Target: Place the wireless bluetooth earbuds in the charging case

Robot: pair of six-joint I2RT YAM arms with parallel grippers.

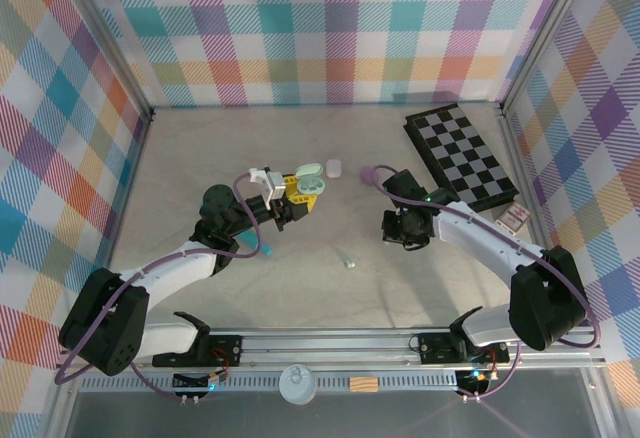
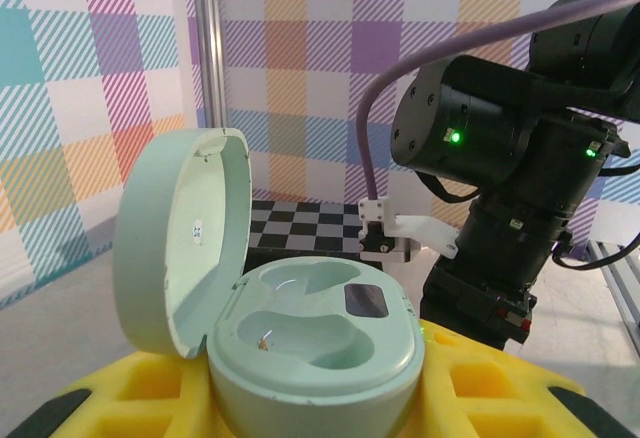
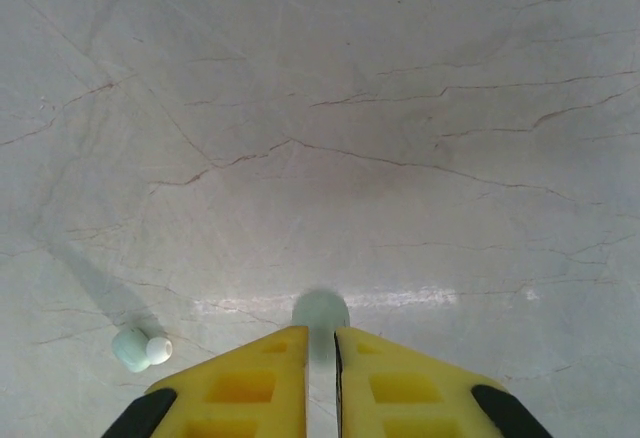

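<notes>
My left gripper (image 1: 292,198) is shut on the pale mint charging case (image 2: 320,353), which sits between its yellow fingers (image 2: 110,398). The case's lid (image 2: 180,238) stands open at the left and both wells are empty. Low over the table, my right gripper (image 3: 321,343) is shut on a mint earbud (image 3: 320,312), whose round head pokes out past the fingertips. A second mint and white earbud (image 3: 141,349) lies on the table to the left of it; from above this earbud (image 1: 349,262) lies between the two arms. The right gripper (image 1: 400,230) is to the right of the held case (image 1: 306,184).
A folded checkerboard (image 1: 465,156) lies at the back right, with a small card box (image 1: 512,218) near its front corner. A pale purple case (image 1: 334,168) rests just behind the held case. A teal cylinder (image 1: 269,249) lies under the left arm. Checked walls enclose the table.
</notes>
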